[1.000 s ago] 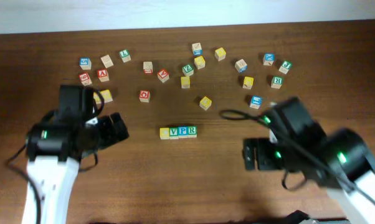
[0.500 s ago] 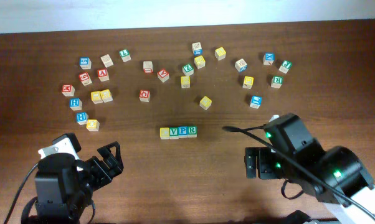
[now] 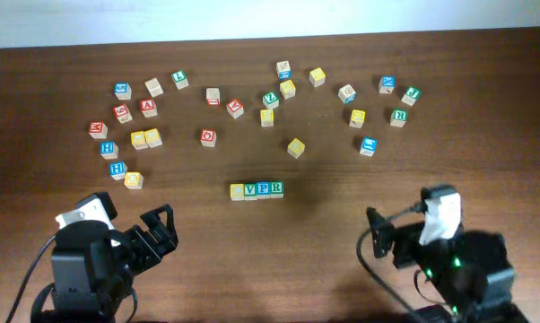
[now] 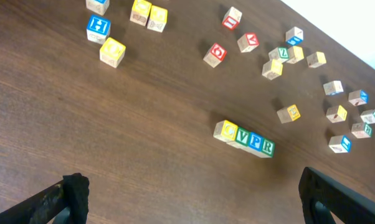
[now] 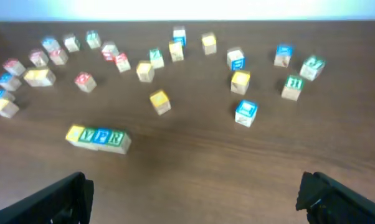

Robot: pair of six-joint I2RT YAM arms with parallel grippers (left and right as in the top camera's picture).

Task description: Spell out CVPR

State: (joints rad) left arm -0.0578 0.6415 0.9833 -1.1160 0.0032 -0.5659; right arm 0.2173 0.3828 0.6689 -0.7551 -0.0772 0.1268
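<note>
From above, the row of four small wooden letter cubes (image 3: 256, 189), a yellow one, then V, P, R, sits mid-table with its cubes touching. The left gripper (image 3: 162, 231) and right gripper (image 3: 382, 238) are at the near edge.

Left wrist: fingers (image 4: 69, 194) spread wide, row just right of centre.

Right wrist: fingers (image 5: 63, 194) spread wide, row far-left.

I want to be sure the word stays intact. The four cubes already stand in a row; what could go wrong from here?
1. The CVPR row lies ahead of the gap between the left gripper and the right gripper, both open; a sweep across the centre might knock it apart.
2. A loose yellow cube lies close behind the row's right end; if nudged, it could slide into the row.
</note>
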